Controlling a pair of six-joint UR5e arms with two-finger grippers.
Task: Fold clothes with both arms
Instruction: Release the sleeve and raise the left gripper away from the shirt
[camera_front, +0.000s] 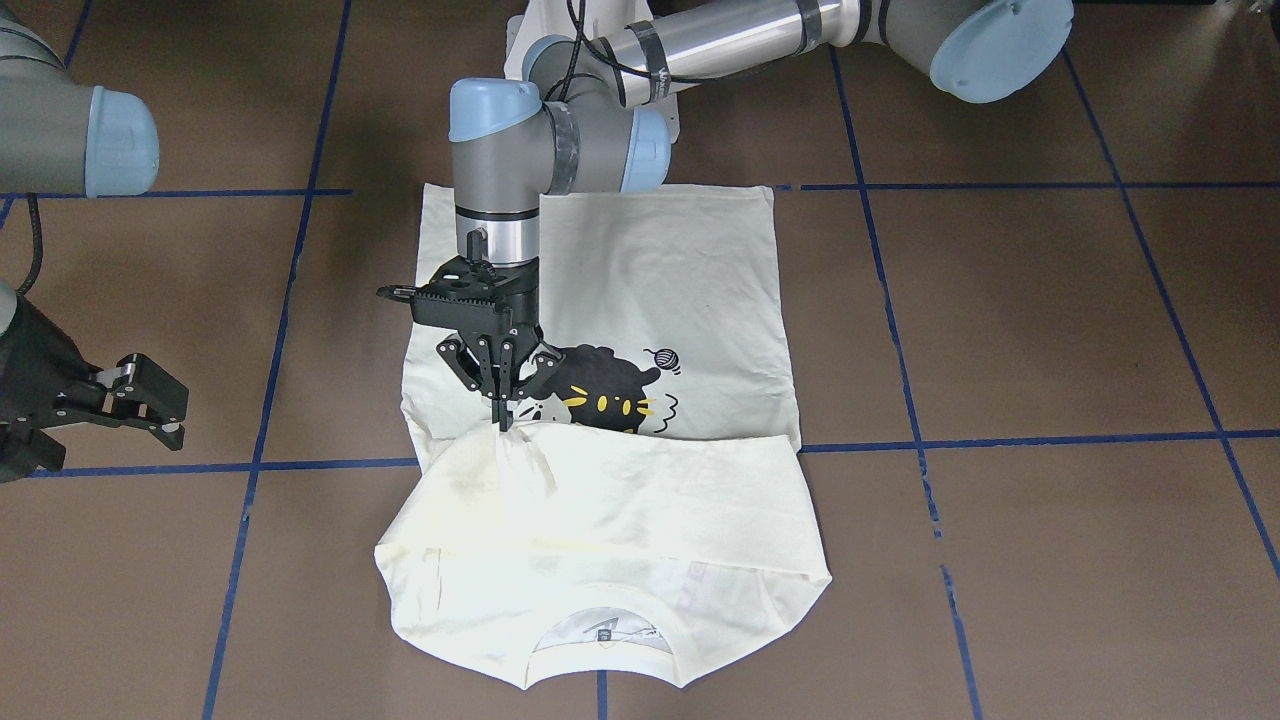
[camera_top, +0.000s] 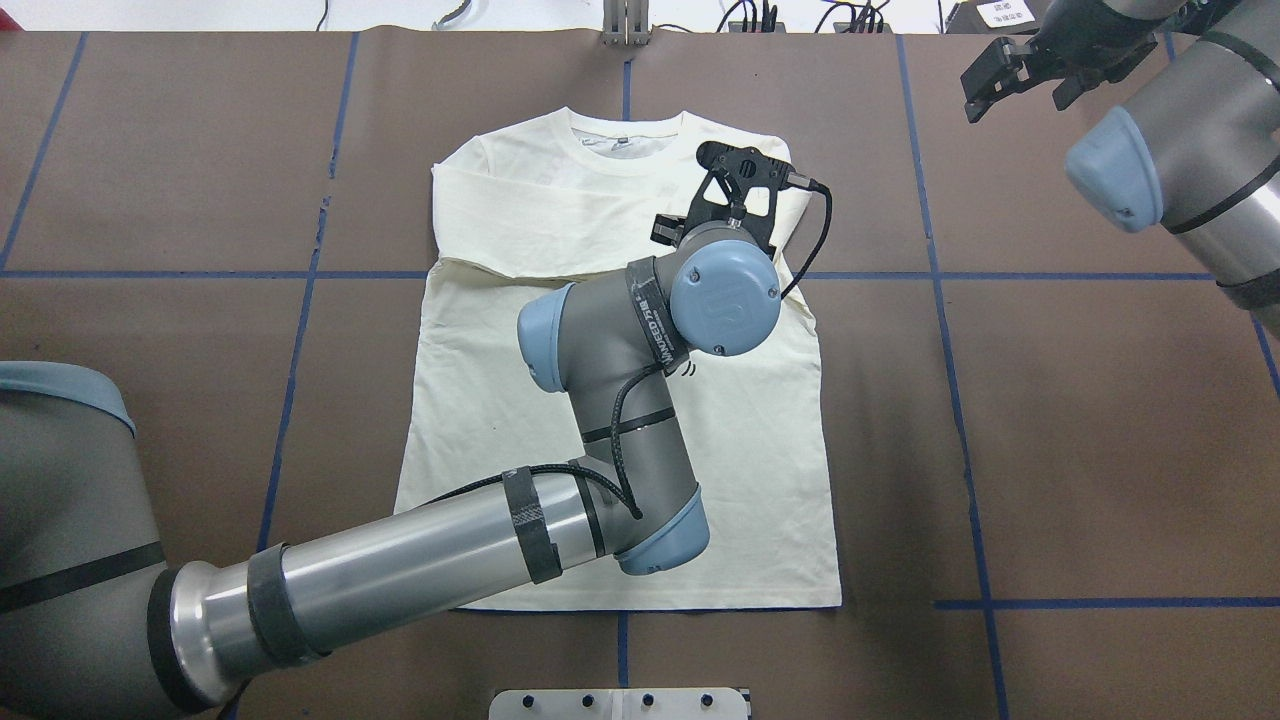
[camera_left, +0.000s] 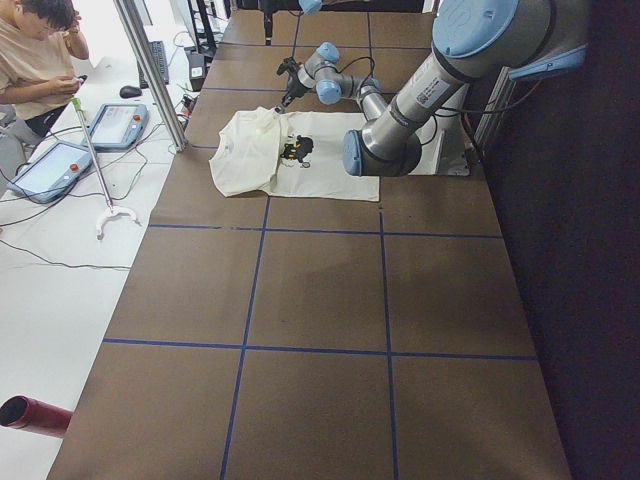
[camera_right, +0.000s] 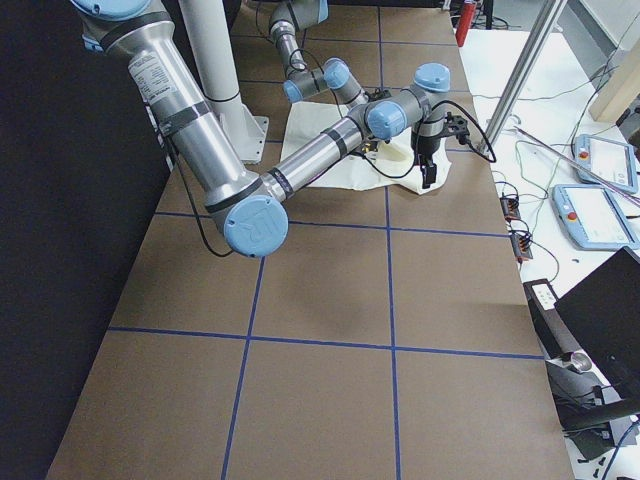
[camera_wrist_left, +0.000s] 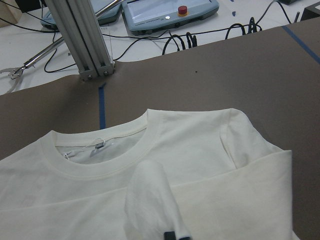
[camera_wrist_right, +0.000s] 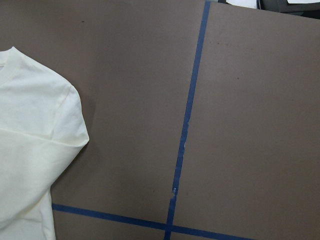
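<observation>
Clamping a sleeve fold of the T-shirt, the left gripper may drag layers beneath it askew; the right gripper, jaws apart, restrains nothing

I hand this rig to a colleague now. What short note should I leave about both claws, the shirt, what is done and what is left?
Left claw: shut on a pinch of T-shirt fabric, lifted a little, beside the cat print.
Right claw: open, holds nothing, over bare table off the shirt's side.
Shirt: flat, print up, collar away from the robot.
Done: a sleeve lies folded across the chest.
Left: probably lay down and release the pinched fabric, then fold the body.
</observation>
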